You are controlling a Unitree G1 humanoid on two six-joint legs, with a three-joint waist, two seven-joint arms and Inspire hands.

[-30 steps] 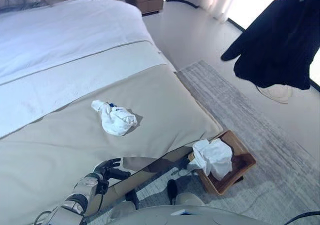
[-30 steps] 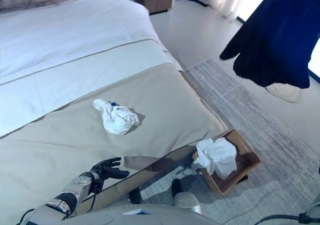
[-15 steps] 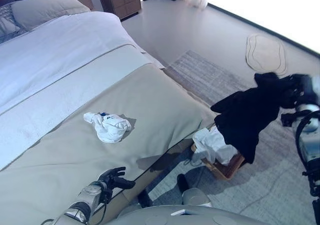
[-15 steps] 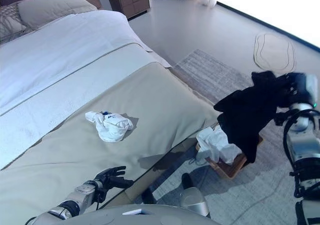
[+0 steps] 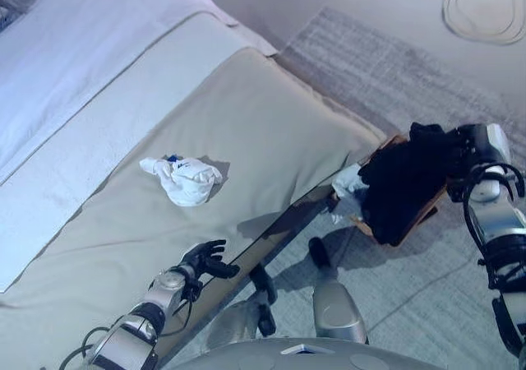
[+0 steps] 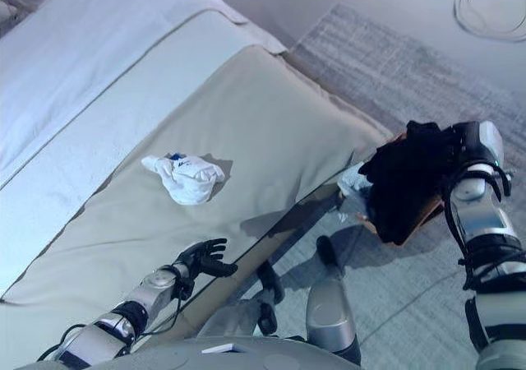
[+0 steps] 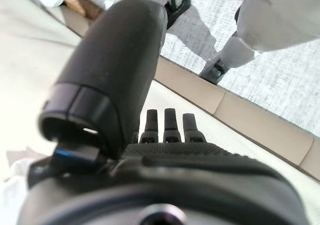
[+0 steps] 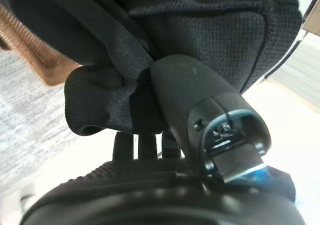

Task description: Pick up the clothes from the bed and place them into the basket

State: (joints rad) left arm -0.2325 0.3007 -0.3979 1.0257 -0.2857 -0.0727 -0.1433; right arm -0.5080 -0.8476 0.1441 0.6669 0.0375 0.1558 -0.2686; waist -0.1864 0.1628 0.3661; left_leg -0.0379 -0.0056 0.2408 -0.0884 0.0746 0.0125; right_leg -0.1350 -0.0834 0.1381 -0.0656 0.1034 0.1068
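Observation:
A crumpled white garment (image 5: 186, 180) lies on the beige bedcover (image 5: 271, 140) in the middle of the bed. My right hand (image 6: 469, 144) is shut on a black garment (image 5: 400, 177), which hangs down over the brown basket (image 5: 428, 215) on the rug beside the bed; the cloth also shows bunched in the right wrist view (image 8: 100, 60). White clothes (image 5: 348, 187) lie in the basket, partly hidden by the black garment. My left hand (image 5: 205, 260) rests open at the bed's near edge, apart from the white garment.
The bed's white sheet (image 5: 90, 82) stretches to the far left. A grey rug (image 5: 394, 66) covers the floor under the basket. A round mat (image 5: 485, 8) lies on the floor at the far right.
My right hand has lowered the black garment onto the basket. The camera has tilted down, shifting the whole scene. My left hand stays at the bed's edge.

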